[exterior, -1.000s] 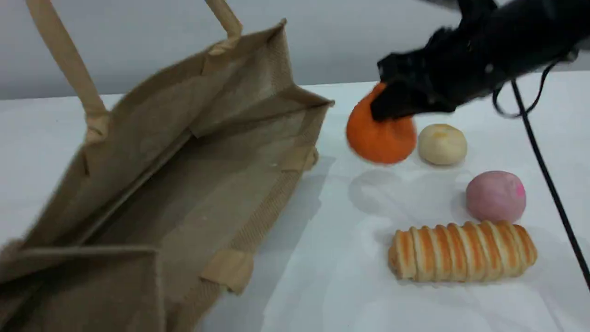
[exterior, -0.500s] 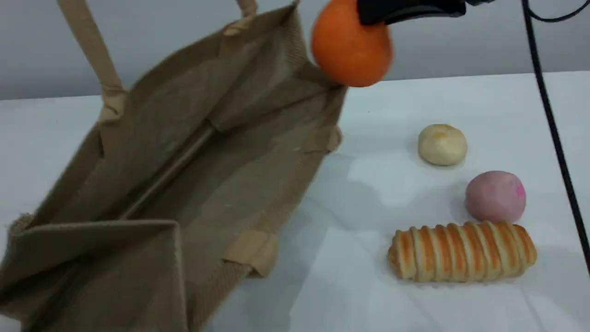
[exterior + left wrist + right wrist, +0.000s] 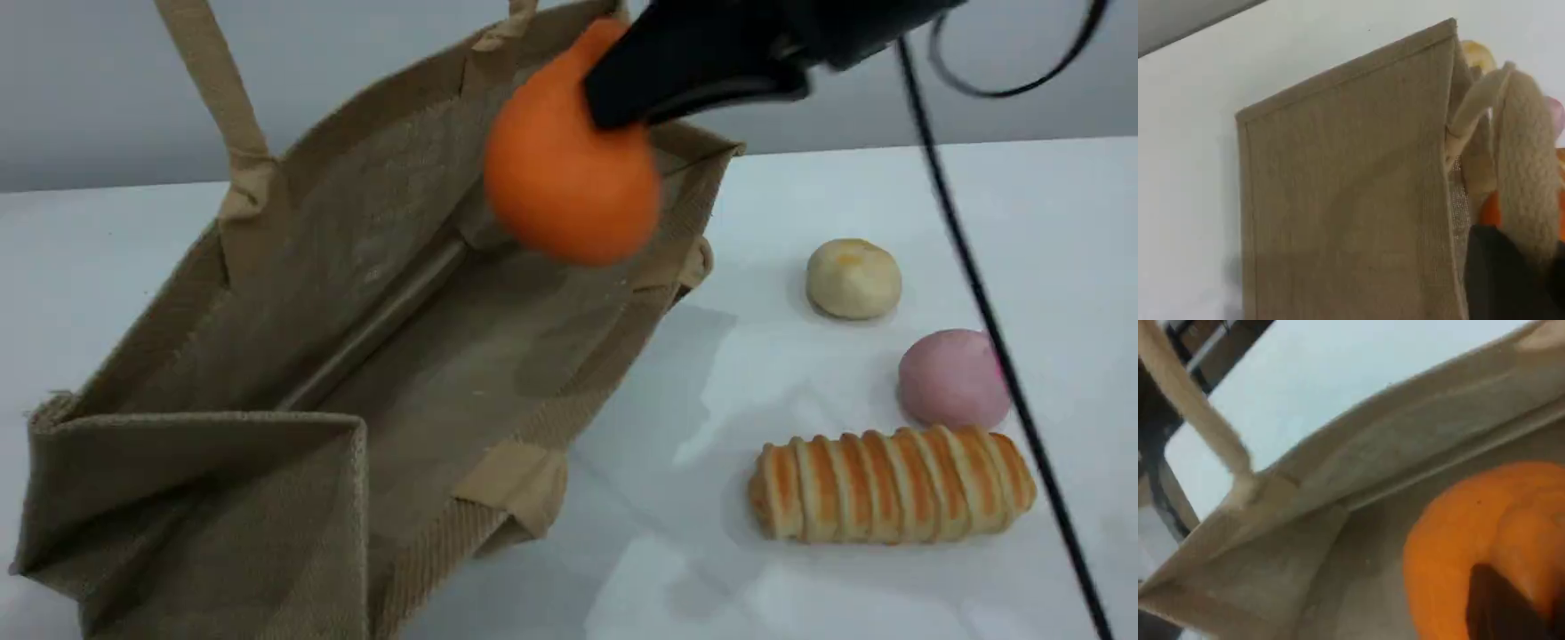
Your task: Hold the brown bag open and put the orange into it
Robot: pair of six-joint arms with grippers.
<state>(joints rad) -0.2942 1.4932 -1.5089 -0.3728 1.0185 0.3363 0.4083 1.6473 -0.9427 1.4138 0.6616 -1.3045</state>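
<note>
The brown bag [image 3: 293, 267] stands tilted on the table's left half, its mouth gaping toward the camera. One beige handle [image 3: 213, 89] runs up out of the top edge. In the left wrist view my left gripper [image 3: 1508, 280] is shut on that rope handle [image 3: 1528, 167], beside the bag's outer wall [image 3: 1345, 187]. The orange [image 3: 564, 187] hangs over the bag's far right corner, above the opening, with my right gripper [image 3: 622, 98] shut on its top. The right wrist view shows the orange [image 3: 1458, 540] high above the bag's inner floor [image 3: 1371, 587].
On the white table to the right of the bag lie a pale round bun [image 3: 853, 278], a pink ball [image 3: 953, 378] and a striped bread roll [image 3: 892, 484]. A black cable [image 3: 987, 311] hangs down across the right side.
The right gripper lifted the orange off the table and carried it left, over the bag's mouth. The bag and its raised handle shifted to the right.
</note>
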